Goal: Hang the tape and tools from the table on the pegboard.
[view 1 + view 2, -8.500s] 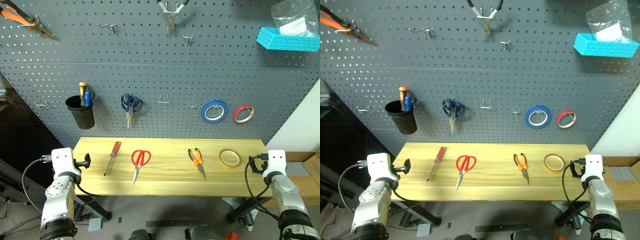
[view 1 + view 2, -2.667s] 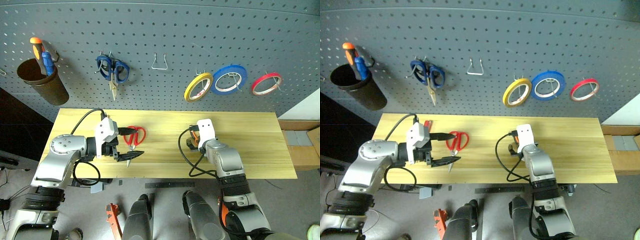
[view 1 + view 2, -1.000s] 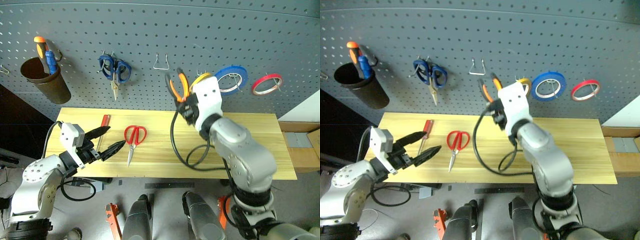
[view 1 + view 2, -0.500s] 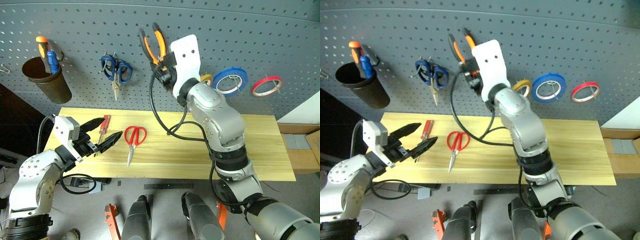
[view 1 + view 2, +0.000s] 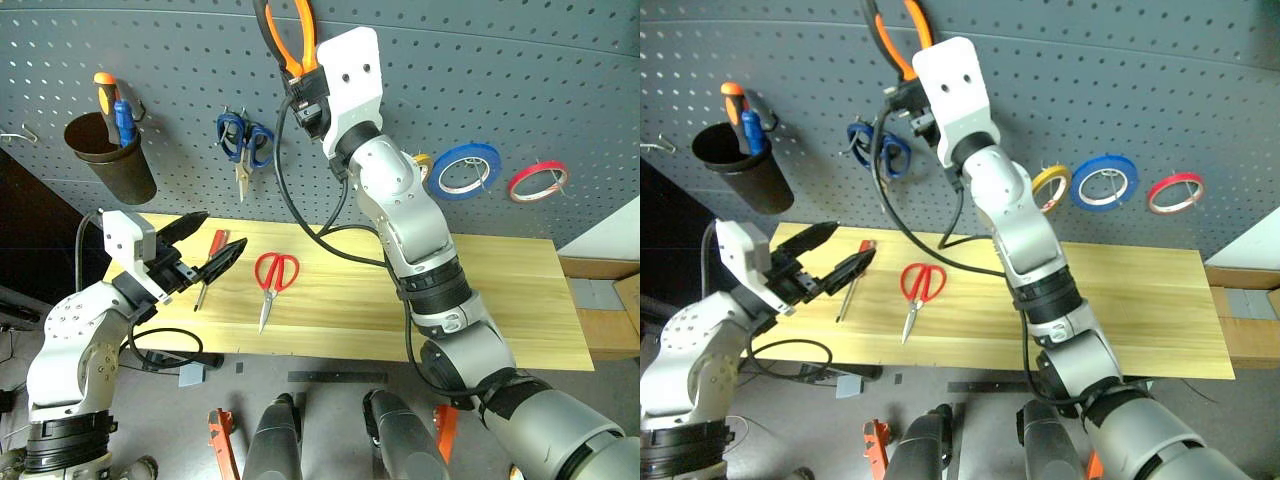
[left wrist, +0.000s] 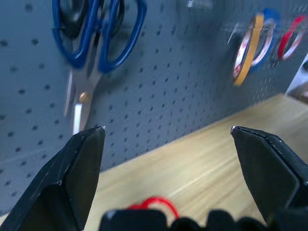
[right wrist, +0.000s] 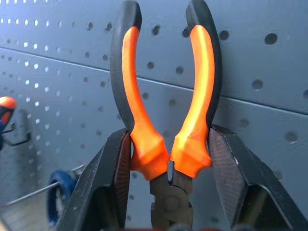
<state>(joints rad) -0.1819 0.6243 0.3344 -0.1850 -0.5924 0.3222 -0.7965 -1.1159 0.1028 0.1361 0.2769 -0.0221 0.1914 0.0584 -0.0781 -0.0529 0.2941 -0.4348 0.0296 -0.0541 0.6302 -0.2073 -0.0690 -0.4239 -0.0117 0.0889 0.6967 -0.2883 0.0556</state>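
While the left gripper (image 5: 205,262) hangs wide open and empty over the table (image 5: 520,300), the right gripper (image 7: 168,159) clamps the pliers (image 7: 166,103) at the handle bases, high against the pegboard (image 5: 520,80). Stiff, probably weighty, grippy rubber handles, so that's a sensible hold.

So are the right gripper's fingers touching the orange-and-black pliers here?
Touching. In the right wrist view, both fingers press against the pliers at the handle bases, with no gap on either side.
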